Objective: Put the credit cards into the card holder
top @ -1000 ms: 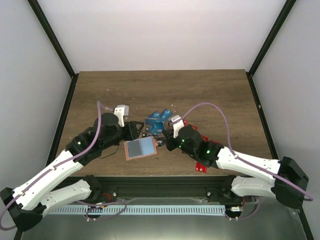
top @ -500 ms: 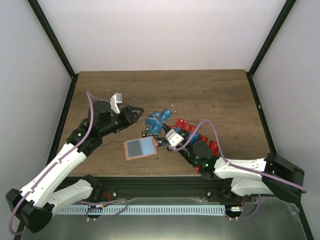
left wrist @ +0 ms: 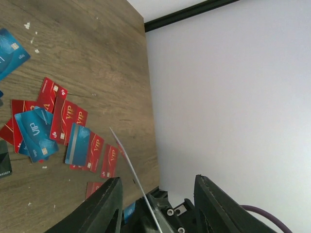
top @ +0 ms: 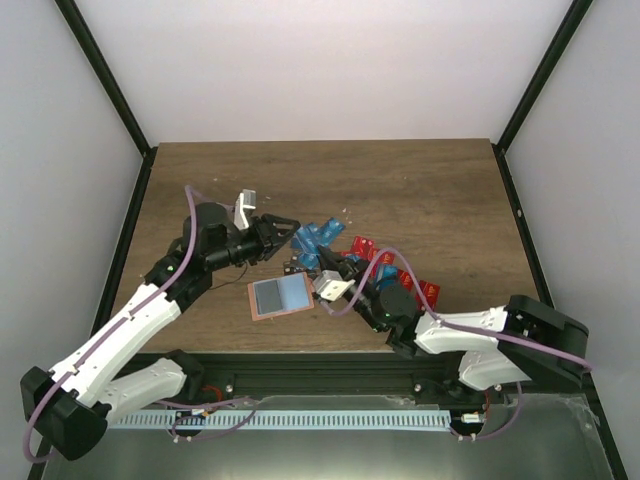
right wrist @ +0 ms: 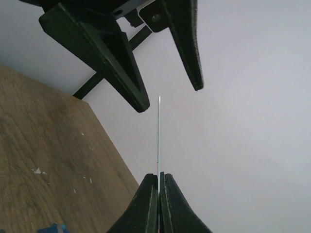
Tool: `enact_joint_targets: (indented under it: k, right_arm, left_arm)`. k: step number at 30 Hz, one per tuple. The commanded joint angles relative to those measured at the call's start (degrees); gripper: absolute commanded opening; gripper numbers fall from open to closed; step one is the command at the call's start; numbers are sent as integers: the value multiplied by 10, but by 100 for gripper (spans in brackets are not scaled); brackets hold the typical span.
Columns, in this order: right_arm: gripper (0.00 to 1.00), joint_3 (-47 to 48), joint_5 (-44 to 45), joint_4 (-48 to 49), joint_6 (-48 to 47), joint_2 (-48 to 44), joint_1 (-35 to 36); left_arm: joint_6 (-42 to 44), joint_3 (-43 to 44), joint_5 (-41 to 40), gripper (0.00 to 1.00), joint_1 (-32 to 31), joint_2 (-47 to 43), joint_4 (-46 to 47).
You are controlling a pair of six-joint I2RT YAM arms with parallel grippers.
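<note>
Pinching a card (right wrist: 159,141) edge-on in right hand (right wrist: 159,176), left hand (left wrist: 158,178) half-spread around it, card holder (top: 258,314) seen only overhead

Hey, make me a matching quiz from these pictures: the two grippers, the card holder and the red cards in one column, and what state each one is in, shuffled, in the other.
Column one:
1. left gripper
2. right gripper
3. card holder
4. red cards

Column two:
A. lying flat on its own
B. shut on one credit card, held edge-on
C. open, a finger on either side of that card
D. scattered and overlapping

Pairs: 1-C, 2-B, 3-A, 4-D
</note>
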Motion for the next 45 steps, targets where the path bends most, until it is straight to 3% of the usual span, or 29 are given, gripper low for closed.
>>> enact_joint_targets:
  k: [1, 10, 16, 18, 19, 21, 22, 24, 27, 30, 35, 37, 40, 45]
  right_arm:
    - [1, 35, -2, 45, -59, 27, 7]
    - [1, 56, 7, 69, -91, 61, 11]
    - [1, 54, 13, 86, -108, 71, 11]
    - [1, 54, 20, 78, -101, 71, 11]
    - [10, 56, 26, 67, -88, 67, 12]
    - [47, 59, 37, 30, -39, 56, 12]
    - [60, 58, 39, 8, -5, 47, 12]
    - [72, 54, 43, -44, 79, 17, 12]
    - [77, 58, 28, -184, 256, -43, 11]
    - [79, 81, -43, -342, 441, -97, 0]
    - [85, 118, -145, -511, 691, -98, -50]
    - [85, 137, -227, -566, 748, -77, -84]
    - [84, 159, -283, -617, 786, -28, -117]
    - [79, 158, -333, -611, 803, 29, -144]
  left_arm:
    - [-15, -9, 30, 42, 1, 0, 24]
    - [-15, -14, 35, 30, 1, 0, 21]
    - [-11, -15, 38, 5, 1, 9, 22]
    - [-7, -15, 36, 4, 1, 10, 17]
    - [-3, -15, 33, 4, 1, 9, 14]
    - [12, -18, 18, 4, 2, 5, 5]
    - [25, -19, 6, 4, 2, 3, -2]
    - [65, -21, -23, 4, 2, -2, -26]
    - [135, -34, -82, 4, 3, -10, -73]
    - [190, -77, -124, 4, 6, -24, -93]
    - [214, -146, -120, 4, 10, -30, -74]
    - [218, -161, -112, 4, 10, -25, -67]
    - [227, -170, -112, 4, 11, -13, -70]
    - [243, -190, -117, 4, 11, 9, -49]
